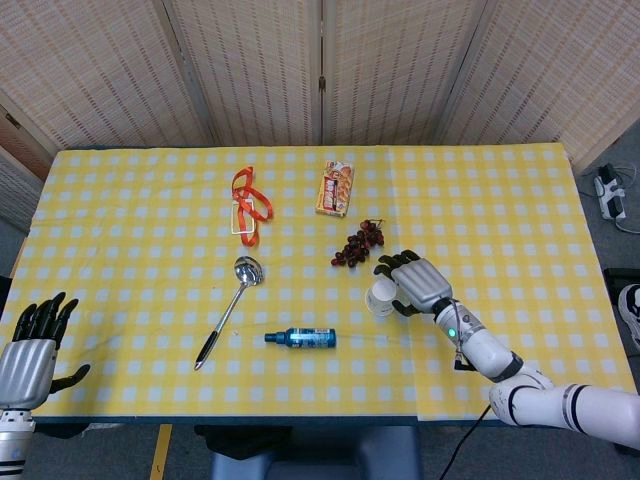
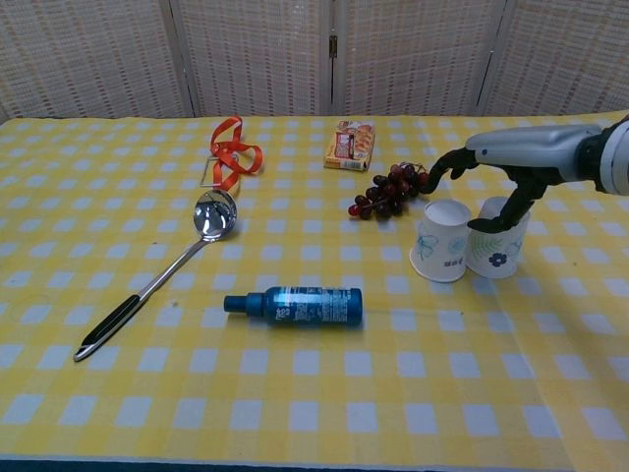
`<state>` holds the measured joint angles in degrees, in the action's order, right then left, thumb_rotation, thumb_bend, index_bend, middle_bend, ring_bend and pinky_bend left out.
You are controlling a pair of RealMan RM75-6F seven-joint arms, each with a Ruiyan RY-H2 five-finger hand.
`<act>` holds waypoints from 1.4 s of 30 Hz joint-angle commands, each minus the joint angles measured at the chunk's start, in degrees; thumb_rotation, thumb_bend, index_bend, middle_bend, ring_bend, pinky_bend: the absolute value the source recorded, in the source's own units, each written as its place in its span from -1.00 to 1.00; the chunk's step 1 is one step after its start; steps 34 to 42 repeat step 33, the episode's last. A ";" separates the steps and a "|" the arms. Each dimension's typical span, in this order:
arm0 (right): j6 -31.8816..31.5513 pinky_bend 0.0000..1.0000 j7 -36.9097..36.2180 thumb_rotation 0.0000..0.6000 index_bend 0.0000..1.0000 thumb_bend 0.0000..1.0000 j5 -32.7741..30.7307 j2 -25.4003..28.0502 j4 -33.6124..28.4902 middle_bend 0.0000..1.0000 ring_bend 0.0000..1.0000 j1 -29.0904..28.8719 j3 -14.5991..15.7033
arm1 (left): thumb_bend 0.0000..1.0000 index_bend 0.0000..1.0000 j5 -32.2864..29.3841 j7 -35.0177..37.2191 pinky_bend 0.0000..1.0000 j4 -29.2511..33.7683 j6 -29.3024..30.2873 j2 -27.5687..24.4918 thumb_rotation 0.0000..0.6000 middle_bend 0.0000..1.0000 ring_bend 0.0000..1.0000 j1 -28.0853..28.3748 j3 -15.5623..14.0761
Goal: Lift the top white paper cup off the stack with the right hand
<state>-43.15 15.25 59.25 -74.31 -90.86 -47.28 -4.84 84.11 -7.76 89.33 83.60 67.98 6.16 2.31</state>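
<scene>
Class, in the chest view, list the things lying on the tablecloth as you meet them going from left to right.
Ladle → orange ribbon → blue bottle → snack packet → grapes → two paper cups, under the right hand.

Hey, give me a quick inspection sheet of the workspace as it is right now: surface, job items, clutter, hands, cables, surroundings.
Surface: table under a yellow and white checked cloth.
Job's things: two white paper cups, left cup and right cup, upside down side by side, no longer stacked.
Clutter: ladle, blue bottle lying on its side, grapes, snack box, orange ribbon.
Hands: right hand arched over both cups, a finger against the right cup; a firm hold cannot be confirmed. Left hand above the near-left table corner, fingers apart, holding nothing.
Cables: power strip on the floor at right.
Surroundings: woven folding screens behind the table.
</scene>
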 commanded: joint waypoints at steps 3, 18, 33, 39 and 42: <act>0.06 -0.79 -0.37 1.00 -0.65 -0.13 0.37 0.46 -0.38 -0.72 -0.70 0.15 0.11 | -0.58 -1.00 -0.09 0.05 -1.00 -0.02 -0.18 -0.05 1.00 -1.00 -1.00 0.04 -0.02; -23.75 -0.79 -3.91 1.00 -0.68 -0.13 11.26 9.50 -8.34 -0.74 -0.63 13.78 0.62 | -0.57 -1.00 0.48 -0.88 -1.00 0.33 0.53 0.45 1.00 -1.00 -1.00 0.61 0.73; -46.12 -0.88 -14.42 1.00 -0.88 -0.13 23.26 10.08 -4.40 -0.96 -0.87 32.91 6.69 | -0.54 -1.00 2.40 -4.78 -1.00 3.69 2.32 1.72 1.00 -1.00 -1.00 1.22 1.21; -46.12 -0.88 -14.42 1.00 -0.88 -0.13 23.26 10.08 -4.40 -0.96 -0.87 32.91 6.69 | -0.54 -1.00 2.40 -4.78 -1.00 3.69 2.32 1.72 1.00 -1.00 -1.00 1.22 1.21; -46.12 -0.88 -14.42 1.00 -0.88 -0.13 23.26 10.08 -4.40 -0.96 -0.87 32.91 6.69 | -0.54 -1.00 2.40 -4.78 -1.00 3.69 2.32 1.72 1.00 -1.00 -1.00 1.22 1.21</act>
